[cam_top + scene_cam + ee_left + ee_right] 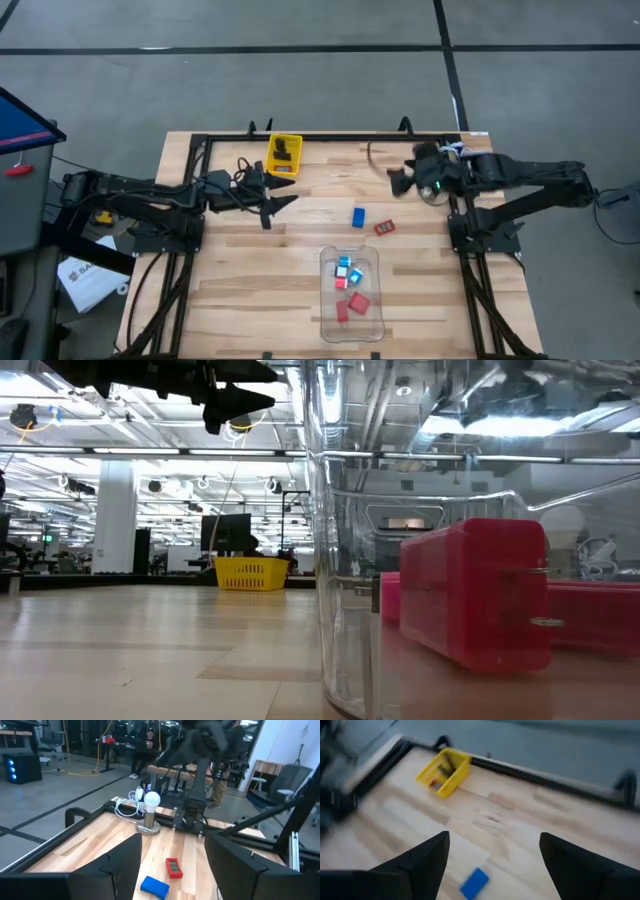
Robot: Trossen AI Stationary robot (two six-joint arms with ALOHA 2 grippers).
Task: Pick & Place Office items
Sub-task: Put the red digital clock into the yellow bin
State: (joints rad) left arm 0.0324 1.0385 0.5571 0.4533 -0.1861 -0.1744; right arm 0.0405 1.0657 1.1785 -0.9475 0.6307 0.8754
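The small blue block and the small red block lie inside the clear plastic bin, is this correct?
No. The high view shows the small blue block and the small red block lying on the bare wooden table, outside the clear plastic bin.

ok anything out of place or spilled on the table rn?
Nothing spilled or damaged. Two pieces lie loose on the bare wood, outside any container: a blue block and a red block, just above the clear bin that holds the other items. Left gripper and right gripper are both open, holding nothing.
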